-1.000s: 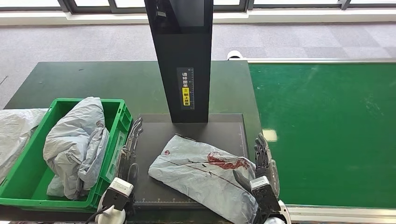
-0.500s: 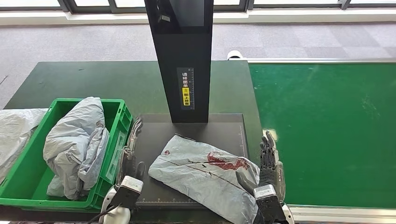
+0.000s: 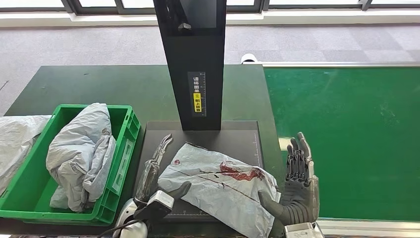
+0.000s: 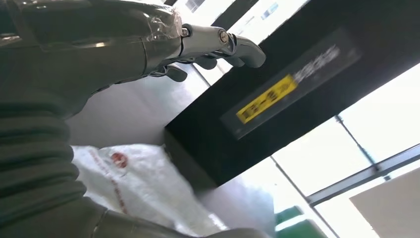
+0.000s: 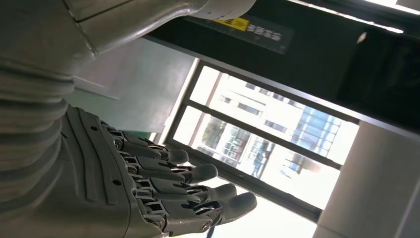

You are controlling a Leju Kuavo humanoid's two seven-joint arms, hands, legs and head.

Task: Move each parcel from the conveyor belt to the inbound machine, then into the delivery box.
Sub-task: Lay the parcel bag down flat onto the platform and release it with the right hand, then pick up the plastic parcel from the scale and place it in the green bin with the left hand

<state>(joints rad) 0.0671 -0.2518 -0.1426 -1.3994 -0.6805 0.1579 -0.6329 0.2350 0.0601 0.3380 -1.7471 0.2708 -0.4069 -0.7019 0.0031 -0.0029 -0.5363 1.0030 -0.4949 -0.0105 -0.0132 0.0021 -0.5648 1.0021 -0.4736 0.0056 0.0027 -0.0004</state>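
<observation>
Dark green surface (image 3: 99, 87) sits beside a bright green conveyor belt (image 3: 346, 139), grey carpet behind. Inbound machine (image 3: 195, 64) is a black upright column with a yellow label, rising from a dark flat plate (image 3: 237, 134). Grey parcel (image 3: 218, 183) with a red mark lies flat on that plate, long axis diagonal: far end points toward the delivery box side, near end points toward the right hand and overhangs the plate's near edge. Left hand (image 3: 156, 168) is just beside the parcel's left edge, fingers straight and apart, thumb lying over the parcel's edge, gripping nothing. Right hand (image 3: 297, 183) is raised at the parcel's near right end, fingers spread upward, thumb above the parcel, holding nothing. Green delivery box (image 3: 124, 148) stands left of the plate with crumpled grey bags (image 3: 81, 153) inside; another grey bag (image 3: 17, 141) lies beyond its left wall.
</observation>
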